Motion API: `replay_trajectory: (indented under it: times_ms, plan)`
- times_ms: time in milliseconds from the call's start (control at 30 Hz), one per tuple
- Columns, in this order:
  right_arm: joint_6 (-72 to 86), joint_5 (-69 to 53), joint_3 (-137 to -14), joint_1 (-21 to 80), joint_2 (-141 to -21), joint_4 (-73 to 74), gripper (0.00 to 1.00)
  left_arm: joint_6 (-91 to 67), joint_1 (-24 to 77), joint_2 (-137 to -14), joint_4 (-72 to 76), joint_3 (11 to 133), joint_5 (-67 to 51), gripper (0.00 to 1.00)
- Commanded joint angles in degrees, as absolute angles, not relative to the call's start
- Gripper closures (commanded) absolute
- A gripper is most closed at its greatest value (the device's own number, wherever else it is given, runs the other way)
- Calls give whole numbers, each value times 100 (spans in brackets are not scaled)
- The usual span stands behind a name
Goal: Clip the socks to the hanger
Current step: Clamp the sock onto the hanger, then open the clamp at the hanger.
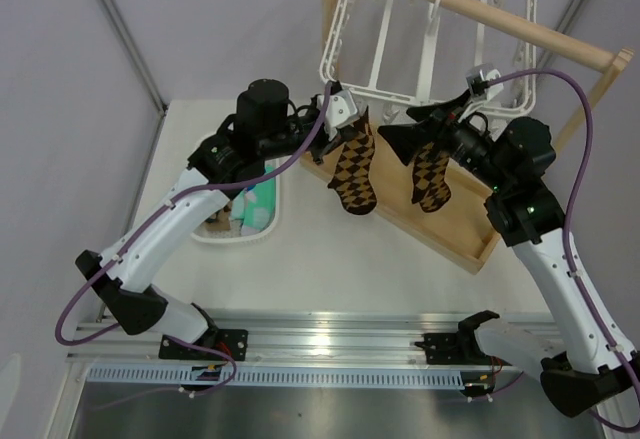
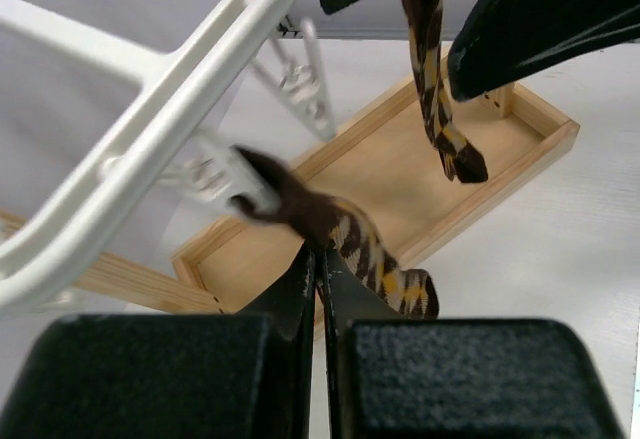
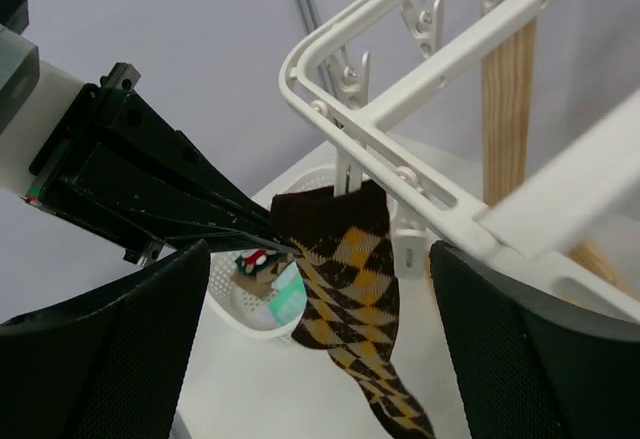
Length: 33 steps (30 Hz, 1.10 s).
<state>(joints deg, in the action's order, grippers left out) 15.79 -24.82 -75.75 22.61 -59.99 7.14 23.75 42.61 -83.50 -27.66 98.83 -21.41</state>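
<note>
The white grid hanger [image 3: 365, 144] hangs from the wooden rod [image 1: 480, 9] of the stand. Two brown-and-tan argyle socks dangle off its near rail. The left-hand sock [image 1: 355, 169] is gripped at its dark cuff by a small white clip [image 3: 345, 174]. The right-hand sock [image 1: 432, 177] hangs a little apart from it. Both toes point down over the wooden tray [image 1: 455, 244] at the foot of the stand without touching it.

The left gripper [image 2: 320, 264] has its jaws pressed right together. Its tips sit against the edge of the left-hand sock just under the cuff, and I can't tell whether any fabric is caught between them. The right gripper [image 1: 395, 125] stands with its jaws spread wide and holds nothing. From the left wrist view, the right-hand sock hangs in the gap between its fingers.

Over on the left of the table, under the left arm, sits the white oval mesh basket [image 1: 232, 240]. Inside it lies a mint green sock [image 1: 262, 199]. Beside that is a brown sock [image 3: 255, 259] with a small white-and-red figure on it. The rest of the basket's contents are partly hidden by the arm.
</note>
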Motion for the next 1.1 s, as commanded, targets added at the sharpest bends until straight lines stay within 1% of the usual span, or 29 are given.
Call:
replay_trajectory:
  times_ms: [0,33,67,100,133,200,233,267,300,467,600,733,833,1067]
  plan:
    - [1679,-1961,-7594,2224,-5758,676,6,2041,4219,-8315,-2524,9871,-2180,96]
    - [1714,-1899,-7594,2224,-5696,781,4,1926,4219,-8280,-2453,9809,-2093,90]
    - [1757,-1829,-7611,2224,-5652,861,3,1820,4219,-8184,-2383,9739,-1987,80]
    - [1775,-1689,-7620,2232,-5608,948,3,1715,4219,-8122,-2304,9521,-1751,68]
    - [1784,-1627,-7620,2224,-5494,1115,2,1488,4210,-8051,-2233,9458,-1636,41]
    - [1810,-1329,-7638,2224,-5380,1317,2,1232,4219,-7841,-2180,9256,-1216,18]
    - [1811,-1179,-7655,2232,-5266,1545,2,961,4219,-7770,-2180,9211,-1030,15]
    - [1811,-986,-7690,2224,-5204,1660,2,819,4219,-7683,-2197,9141,-828,13]
    - [1819,-549,-7699,2224,-5151,1757,2,539,4219,-7525,-2197,9071,-400,9]
    - [1758,920,-7761,2224,-4896,2355,3,-289,4219,-6988,-2381,8763,710,2]
    - [1574,1397,-7874,2224,-4799,2723,3,-878,4210,-6470,-2583,8298,1693,1]
    - [1416,1861,-7998,2224,-4702,2935,4,-1098,4210,-6285,-2803,8148,1968,1]
    - [1310,2082,-7998,2232,-4588,2927,5,-1177,4210,-6214,-2891,8104,1907,0]
    - [1108,2135,-7928,2224,-4640,2848,8,-1204,4210,-6100,-2883,7919,1881,1]
